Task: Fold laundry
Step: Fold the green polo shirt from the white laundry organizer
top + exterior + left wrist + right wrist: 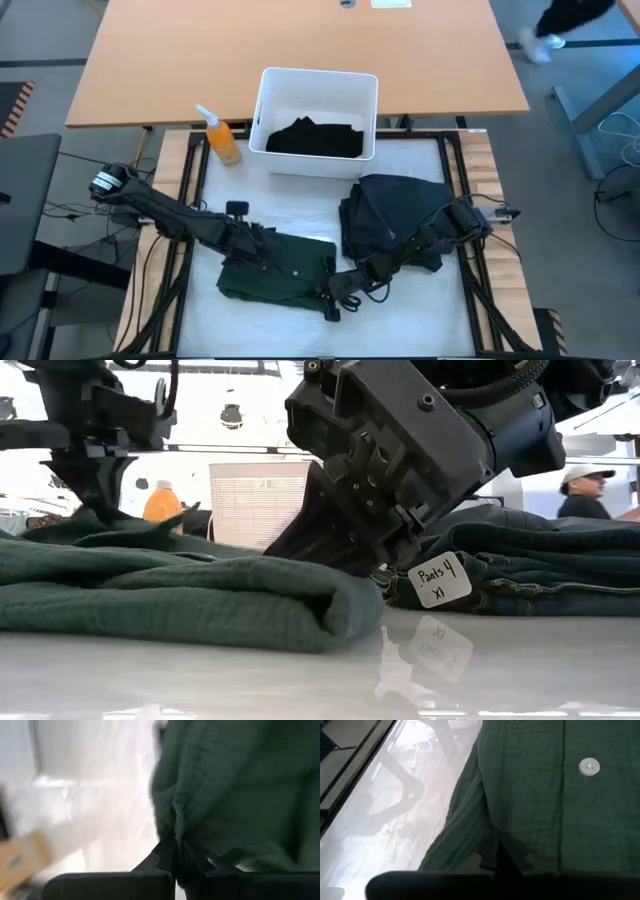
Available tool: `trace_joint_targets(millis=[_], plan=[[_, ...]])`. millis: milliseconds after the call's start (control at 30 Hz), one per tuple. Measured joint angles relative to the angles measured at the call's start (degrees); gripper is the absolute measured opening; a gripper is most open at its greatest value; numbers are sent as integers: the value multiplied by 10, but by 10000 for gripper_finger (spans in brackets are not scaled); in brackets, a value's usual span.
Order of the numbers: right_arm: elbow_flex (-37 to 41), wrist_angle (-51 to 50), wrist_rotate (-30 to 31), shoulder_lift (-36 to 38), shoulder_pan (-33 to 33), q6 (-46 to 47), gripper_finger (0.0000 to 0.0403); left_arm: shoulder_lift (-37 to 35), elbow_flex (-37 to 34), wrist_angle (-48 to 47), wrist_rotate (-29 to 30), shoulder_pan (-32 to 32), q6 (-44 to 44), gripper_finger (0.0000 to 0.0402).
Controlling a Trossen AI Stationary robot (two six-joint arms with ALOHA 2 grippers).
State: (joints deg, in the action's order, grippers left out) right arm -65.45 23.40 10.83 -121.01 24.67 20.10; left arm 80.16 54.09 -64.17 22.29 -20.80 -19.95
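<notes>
Shirt: dark green shirt (280, 268) lies part folded between both claws, on the white table (420, 320)
Left claw: left gripper (262, 243) pinched shut on a ridge of green cloth at the shirt's far edge
Right claw: right gripper (335, 295) closed on the shirt's near corner, beside a white button (589, 766)
Step advice: lift both edges level, keep the cloth taut, lay the fold square
Surroundings: folded jeans (390, 215) behind the right claw; white bin (315, 85) holding black cloth and an orange bottle (222, 140) beyond; wooden desk (200, 50); a person at the room's far side
</notes>
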Motion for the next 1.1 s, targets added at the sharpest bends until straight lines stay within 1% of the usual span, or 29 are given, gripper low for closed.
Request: trace_joint_targets(millis=[200,400,567,767,1000,1100], plan=[[0,0,-4,0,0,0,16,0,47,-140,43,6,-45,1],[0,-1,-4,0,0,1,23,0,107,-253,47,6,-65,1],[0,-2,-5,0,0,1,21,-11,142,-260,45,7,-50,2],[0,-4,-17,0,0,5,21,-20,164,-259,68,14,-41,2],[0,-4,-21,0,0,6,21,-19,143,-246,63,16,-31,4],[0,-4,-21,0,0,6,21,-18,126,-235,50,16,-33,14]])
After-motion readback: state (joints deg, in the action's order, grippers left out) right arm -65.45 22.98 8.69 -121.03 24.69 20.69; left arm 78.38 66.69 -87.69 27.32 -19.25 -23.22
